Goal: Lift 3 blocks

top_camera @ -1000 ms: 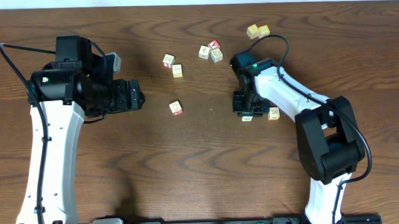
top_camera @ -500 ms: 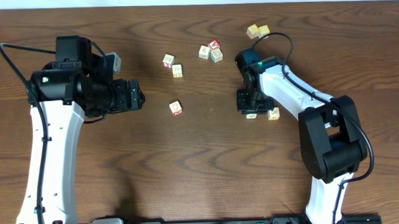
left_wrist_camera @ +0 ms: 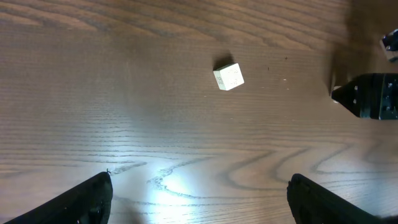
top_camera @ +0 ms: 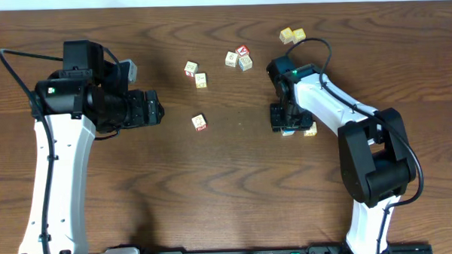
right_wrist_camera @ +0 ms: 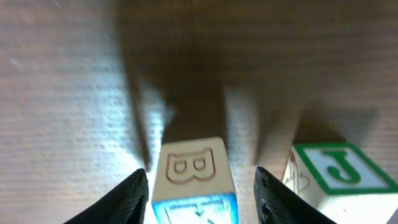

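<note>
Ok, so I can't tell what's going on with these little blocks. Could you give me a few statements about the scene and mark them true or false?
1. The right fingers stand on either side of the block marked B. True.
2. The left fingers are clamped on a block. False: they are wide open with nothing between them; a lone block lies on the table ahead.
3. A block with a green J sits beside the B block. True.
4. All the blocks are stacked in one tower. False: they lie scattered, singly or in small groups.
</note>
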Action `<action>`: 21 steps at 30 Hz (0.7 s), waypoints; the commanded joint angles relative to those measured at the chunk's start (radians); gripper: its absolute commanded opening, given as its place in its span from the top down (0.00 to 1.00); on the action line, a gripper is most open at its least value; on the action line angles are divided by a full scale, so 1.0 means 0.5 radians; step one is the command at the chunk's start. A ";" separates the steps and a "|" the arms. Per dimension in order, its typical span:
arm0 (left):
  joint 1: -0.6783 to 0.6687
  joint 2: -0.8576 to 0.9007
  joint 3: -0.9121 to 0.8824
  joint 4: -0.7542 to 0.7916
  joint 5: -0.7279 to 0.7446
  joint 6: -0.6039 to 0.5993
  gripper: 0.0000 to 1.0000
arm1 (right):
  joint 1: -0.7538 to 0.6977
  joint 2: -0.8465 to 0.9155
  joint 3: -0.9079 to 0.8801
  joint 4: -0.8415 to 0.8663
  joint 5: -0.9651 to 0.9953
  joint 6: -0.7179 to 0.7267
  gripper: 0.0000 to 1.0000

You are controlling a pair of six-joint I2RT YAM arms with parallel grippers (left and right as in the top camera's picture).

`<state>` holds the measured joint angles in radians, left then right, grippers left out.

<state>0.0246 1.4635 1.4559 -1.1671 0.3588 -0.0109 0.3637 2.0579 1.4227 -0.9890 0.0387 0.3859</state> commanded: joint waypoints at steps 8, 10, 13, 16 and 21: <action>0.006 0.006 0.042 -0.005 -0.025 -0.010 0.10 | -0.021 0.002 0.443 -0.304 -0.188 -0.288 0.48; 0.006 0.006 0.042 -0.005 -0.025 -0.010 0.10 | -0.004 0.002 0.484 -0.253 -0.450 -0.530 0.48; 0.006 0.006 0.042 -0.005 -0.025 -0.010 0.10 | 0.055 0.003 0.486 -0.091 -0.749 -0.656 0.44; 0.006 0.006 0.042 -0.005 -0.025 -0.010 0.10 | 0.151 0.004 0.463 0.132 -0.752 -0.473 0.42; 0.006 0.006 0.042 -0.005 -0.025 -0.010 0.10 | 0.396 0.012 0.391 0.584 -0.575 -0.188 0.28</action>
<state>0.0246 1.4635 1.4559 -1.1671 0.3584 -0.0109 0.4904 2.0602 1.6394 -0.7425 -0.2718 0.2043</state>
